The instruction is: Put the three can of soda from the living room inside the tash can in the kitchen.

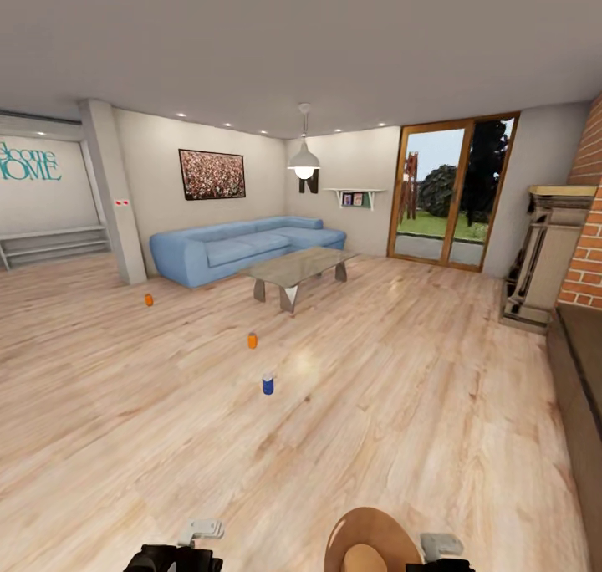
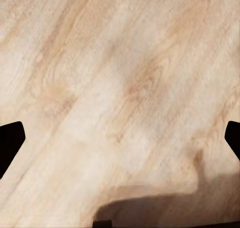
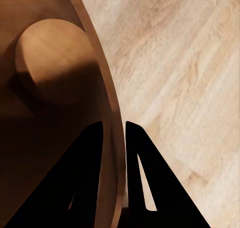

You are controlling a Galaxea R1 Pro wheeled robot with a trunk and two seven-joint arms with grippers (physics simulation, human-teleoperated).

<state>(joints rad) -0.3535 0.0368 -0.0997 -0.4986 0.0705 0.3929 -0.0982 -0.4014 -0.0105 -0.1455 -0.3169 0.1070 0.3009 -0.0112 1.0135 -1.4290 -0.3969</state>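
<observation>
Two orange cans of soda stand on the light wood floor of the living room, one [image 1: 149, 299] far left near the pillar and one [image 1: 252, 340] closer in. The brown tash can [image 1: 372, 543] is at the head view's bottom edge, just ahead of me. My right gripper [image 3: 114, 124] is shut on its rim [image 3: 107, 88], one finger inside the wall and one outside. A round tan patch shows in the bin's dark inside. My left gripper [image 2: 120, 138] hangs open over bare floor, its fingertips wide apart.
A small blue can [image 1: 267, 384] stands on the floor nearest me. Beyond lie a glass coffee table [image 1: 297, 267] and a blue corner sofa [image 1: 242, 250]. A grey pillar [image 1: 113, 196] stands left, with a brick fireplace [image 1: 585, 246] and glass doors [image 1: 451, 196] to the right.
</observation>
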